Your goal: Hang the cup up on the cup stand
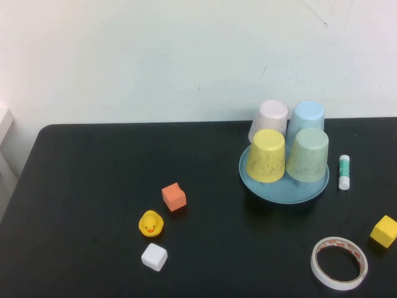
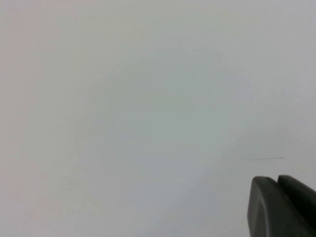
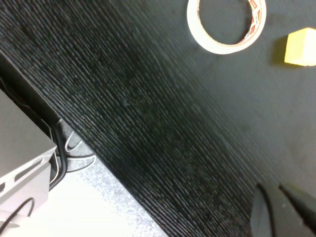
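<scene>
Now left claw (image 2: pixel 276 197) closed, empty, facing wall; right claw (image 3: pixel 279 210) closed, empty, above table (image 3: pixel 163 113).

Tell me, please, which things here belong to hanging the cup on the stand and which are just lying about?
Job:
- mint-green cup, upside down on the stand
- cup stand
- left hand, shut, facing the wall
- right hand, shut, above the table's near edge

Lying about:
- yellow cup, blue cup, pink cup
- duck
- orange block, white block, yellow block
- tape roll
- glue stick

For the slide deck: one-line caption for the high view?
Four upturned cups, the green cup among them, on the blue cup stand; both pincers out of frame.
</scene>
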